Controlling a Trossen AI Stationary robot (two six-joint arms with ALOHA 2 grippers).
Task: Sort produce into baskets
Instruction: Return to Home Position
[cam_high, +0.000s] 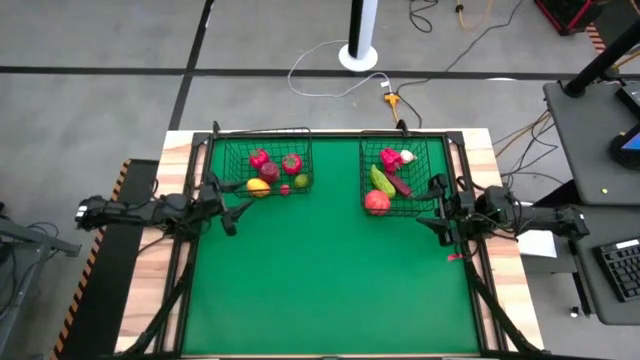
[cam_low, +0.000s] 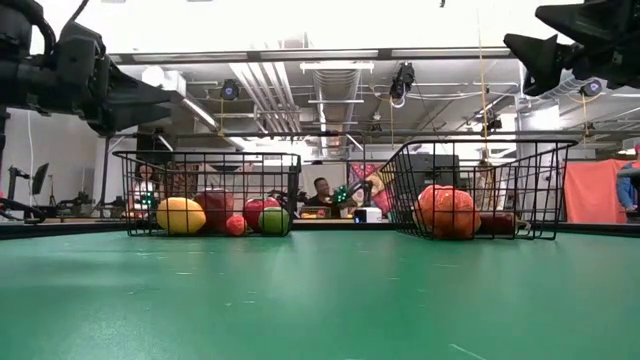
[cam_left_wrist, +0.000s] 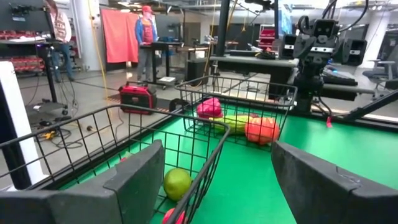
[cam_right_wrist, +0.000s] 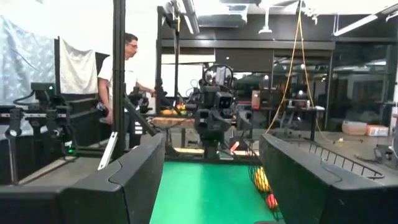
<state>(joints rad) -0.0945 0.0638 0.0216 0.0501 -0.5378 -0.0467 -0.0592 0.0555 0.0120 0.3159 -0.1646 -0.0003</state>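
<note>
Mat (cam_high: 330, 290) sides: left hand (cam_high: 233, 214), right hand (cam_high: 433, 222), well apart.

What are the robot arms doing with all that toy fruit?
The sorting looks finished. All the toy produce sits in two wire baskets: the left basket holds red pieces, a yellow one and a lime, and the right basket holds the rest. The left gripper and right gripper hang open and empty at the table's sides.
</note>
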